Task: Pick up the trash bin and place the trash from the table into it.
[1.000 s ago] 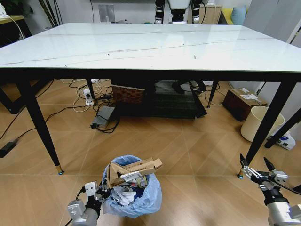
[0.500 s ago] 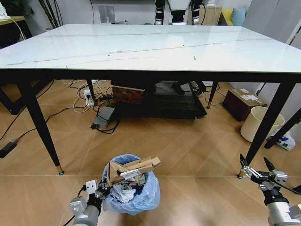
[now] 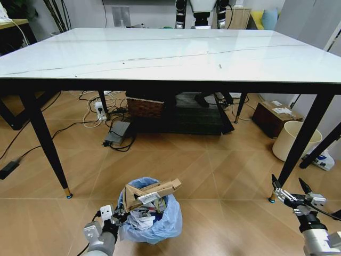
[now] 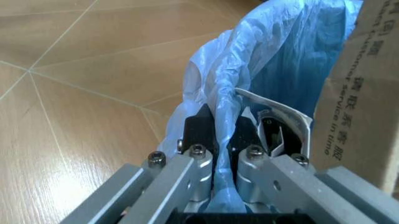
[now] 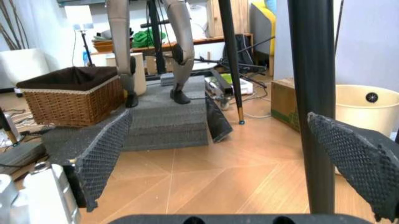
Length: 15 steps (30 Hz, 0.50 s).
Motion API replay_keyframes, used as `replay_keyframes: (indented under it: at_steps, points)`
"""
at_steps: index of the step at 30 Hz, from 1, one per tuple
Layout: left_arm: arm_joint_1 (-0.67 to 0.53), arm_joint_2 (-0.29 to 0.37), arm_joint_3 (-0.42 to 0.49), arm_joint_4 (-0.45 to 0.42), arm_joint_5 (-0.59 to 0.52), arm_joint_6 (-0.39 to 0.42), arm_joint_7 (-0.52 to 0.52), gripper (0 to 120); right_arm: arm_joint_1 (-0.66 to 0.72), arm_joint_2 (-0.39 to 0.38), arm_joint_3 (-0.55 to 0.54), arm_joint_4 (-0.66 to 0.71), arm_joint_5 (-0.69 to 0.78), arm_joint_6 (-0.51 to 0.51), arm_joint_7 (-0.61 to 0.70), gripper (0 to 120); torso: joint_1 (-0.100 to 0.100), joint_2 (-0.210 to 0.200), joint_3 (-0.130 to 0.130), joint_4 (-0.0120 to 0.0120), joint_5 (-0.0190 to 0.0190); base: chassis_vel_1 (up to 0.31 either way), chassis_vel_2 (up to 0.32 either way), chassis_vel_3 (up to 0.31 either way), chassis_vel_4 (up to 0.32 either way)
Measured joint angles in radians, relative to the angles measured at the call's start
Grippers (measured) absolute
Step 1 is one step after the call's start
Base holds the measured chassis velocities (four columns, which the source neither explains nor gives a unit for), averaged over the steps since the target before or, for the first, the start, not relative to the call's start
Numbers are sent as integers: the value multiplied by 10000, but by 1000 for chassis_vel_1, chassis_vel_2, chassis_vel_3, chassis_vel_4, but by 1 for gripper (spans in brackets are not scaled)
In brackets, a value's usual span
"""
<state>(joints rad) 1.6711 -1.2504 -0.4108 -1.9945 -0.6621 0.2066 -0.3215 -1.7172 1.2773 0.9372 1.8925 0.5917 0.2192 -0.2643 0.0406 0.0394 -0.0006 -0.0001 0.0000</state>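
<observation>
Two grippers sit low before the table (image 3: 170,53): the left gripper (image 3: 113,217) pinches the blue-bagged rim of the trash bin (image 3: 152,224) on the floor, its fingertips buried in plastic. Trash (image 3: 149,194), apparently folded brown cardboard, juts out. The right gripper (image 3: 291,190) hangs spread beside a table leg (image 3: 301,144).

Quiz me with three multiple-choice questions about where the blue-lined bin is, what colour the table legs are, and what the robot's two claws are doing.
1. Where does the trash bin stand?
A. On the table
B. On the floor before the table
C. Inside the wicker basket

2. What colour are the legs of the table?
A. Black
B. White
C. Red

3. What is the left end effector doing?
A. Hanging open
B. Holding a cup
C. Clamped on the bin's bag rim

Answers: 1 B, wooden floor surrounds it. 2 A, slim dark legs under a white top. 3 C, the left wrist view shows blue plastic pinched between its fingers; the right end effector is open.
</observation>
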Motion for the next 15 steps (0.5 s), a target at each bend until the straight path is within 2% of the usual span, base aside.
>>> replay_keyframes:
  at_steps: [15]
  points:
    - [-52,-69,30,92,-77,176,-154,0,0,0,0,0,0,0,0,100,1,6,0,0,0,0,0,0,0]
